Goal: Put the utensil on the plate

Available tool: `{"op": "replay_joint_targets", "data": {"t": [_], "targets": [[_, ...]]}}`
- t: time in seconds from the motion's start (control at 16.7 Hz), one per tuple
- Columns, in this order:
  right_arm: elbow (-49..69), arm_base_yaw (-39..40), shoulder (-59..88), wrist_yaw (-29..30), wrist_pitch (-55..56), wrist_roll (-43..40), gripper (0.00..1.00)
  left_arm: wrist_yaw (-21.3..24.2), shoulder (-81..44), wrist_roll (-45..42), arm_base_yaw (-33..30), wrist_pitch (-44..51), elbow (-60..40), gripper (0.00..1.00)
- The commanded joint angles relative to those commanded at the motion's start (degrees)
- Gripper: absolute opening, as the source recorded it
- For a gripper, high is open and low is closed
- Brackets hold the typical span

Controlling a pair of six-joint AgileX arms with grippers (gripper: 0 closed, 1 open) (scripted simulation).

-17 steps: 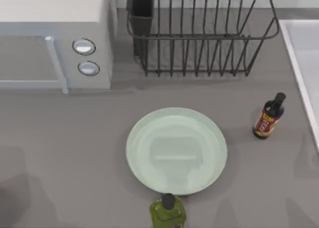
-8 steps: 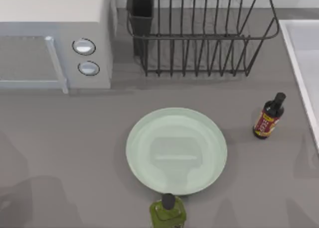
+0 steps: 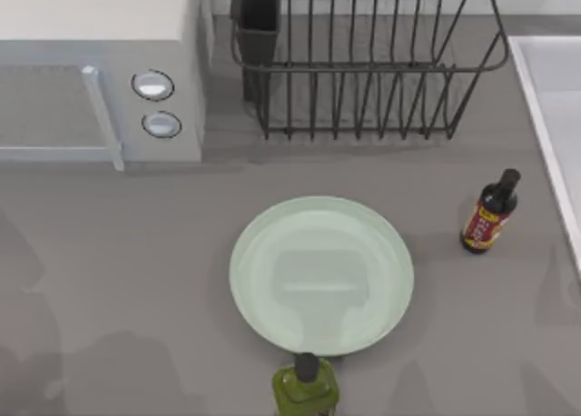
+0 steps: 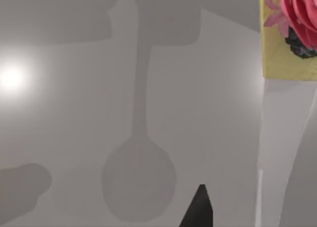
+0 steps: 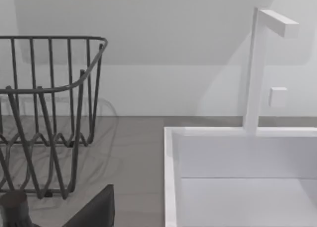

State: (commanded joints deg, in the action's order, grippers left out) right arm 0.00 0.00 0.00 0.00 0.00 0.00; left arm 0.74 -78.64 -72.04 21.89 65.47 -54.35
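Note:
The plate (image 3: 321, 274), large, round and pale mint green, lies at the middle of the table with nothing on it. In the left wrist view the utensil (image 4: 277, 152) is close to the camera: a white handle ending in a pink-red flower knob (image 4: 299, 14). Its spoon-shaped shadow (image 4: 139, 180) falls on the grey surface behind it, apart from the spoon itself. My left gripper (image 4: 198, 209) shows one dark tip beside the handle and holds the spoon off the surface. My right gripper (image 5: 96, 212) is back from the sink and the rack.
A green bottle (image 3: 307, 387) stands against the plate's near rim and a dark sauce bottle (image 3: 490, 212) to its right. A wire rack (image 3: 363, 62) and a microwave (image 3: 100, 71) line the back. A white sink (image 5: 237, 177) borders the right edge.
The arm shadows at the table's lower left have spread rightward. The plate and both bottles have not moved.

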Motion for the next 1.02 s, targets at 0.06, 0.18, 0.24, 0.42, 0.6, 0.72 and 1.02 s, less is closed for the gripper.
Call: {"op": "replay_joint_targets", "data": {"t": [0.06, 0.18, 0.24, 0.42, 0.6, 0.72, 1.02], "targets": [[0.0, 0.0, 0.0, 0.0, 0.0, 0.0, 1.0, 0.0, 0.0, 0.0, 0.0, 0.0, 0.0, 0.0], [0.0, 0.0, 0.0, 0.0, 0.0, 0.0, 1.0, -0.01, -0.33, -0.07, 0.0, -0.13, 0.05, 0.0], [0.0, 0.0, 0.0, 0.0, 0.0, 0.0, 1.0, -0.01, -0.97, 0.17, -0.66, 0.02, -0.59, 0.0], [0.0, 0.0, 0.0, 0.0, 0.0, 0.0, 1.0, 0.04, -6.28, 2.18, -6.34, 1.12, -5.93, 0.0], [0.0, 0.0, 0.0, 0.0, 0.0, 0.0, 1.0, 0.21, -15.19, 6.17, -17.47, 2.74, -14.63, 0.0], [0.0, 0.0, 0.0, 0.0, 0.0, 0.0, 1.0, 0.42, -22.09, 9.77, -27.67, 3.84, -21.32, 0.0], [0.0, 0.0, 0.0, 0.0, 0.0, 0.0, 1.0, 0.72, -38.48, 20.17, -53.31, 5.09, -38.92, 0.0]]}}
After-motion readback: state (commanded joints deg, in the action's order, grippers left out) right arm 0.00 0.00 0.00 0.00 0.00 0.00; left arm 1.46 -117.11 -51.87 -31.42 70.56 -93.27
